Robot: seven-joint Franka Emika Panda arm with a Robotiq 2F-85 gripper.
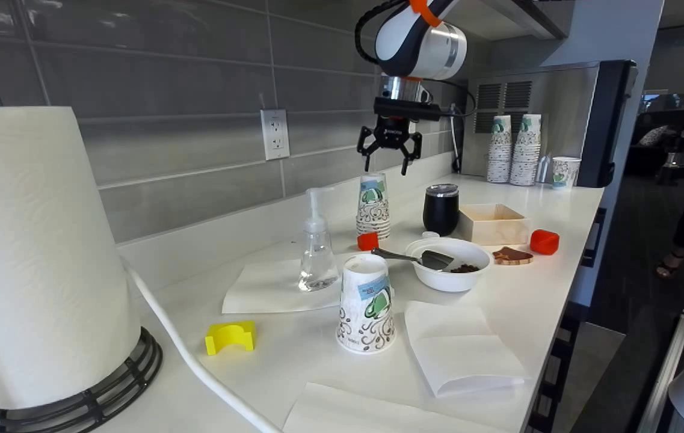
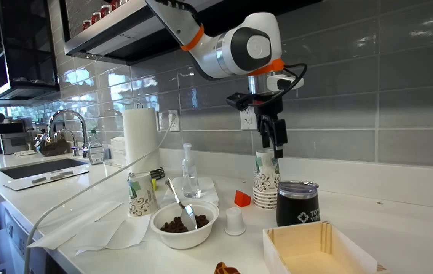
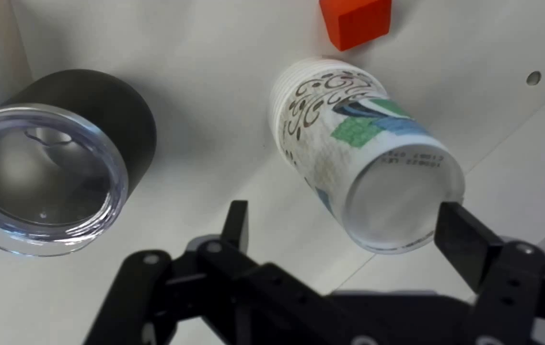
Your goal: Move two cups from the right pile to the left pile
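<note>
The bowl point(image 2: 180, 242) is white, round and flared, holding small brown pieces point(image 2: 172, 225) and a shiny metal utensil point(image 2: 189, 219) that slants up over its rim. Seen in an exterior view, the right pile point(image 2: 266, 179) stands behind the bowl and to its right: tapered white paper cups point(image 1: 373, 207) nested upside down, the top one wearing brown curls and a green-blue print, the rest a ribbing of rims. I cannot tell which of these are the task's two. The black gripper point(image 1: 385, 169) hangs near the top of that pile, its jaws spread wide; the wrist view shows the round, recessed paper base between the blunt fingers point(image 3: 464, 244), though whether they touch it I cannot tell. Left of the bowl, apart from it, is the left pile point(image 2: 142, 196), upside down too, with the same print and a single rim at its foot; how many cups it holds I cannot say. Right of the bowl come a small white tub point(image 2: 235, 220), then a matte black cup point(image 2: 294, 211) with a steel collar and clear lid. Behind the bowl are a clear pump bottle point(image 2: 190, 179) and, to the right, a hard-edged red block point(image 2: 242, 198) near the right pile.
</note>
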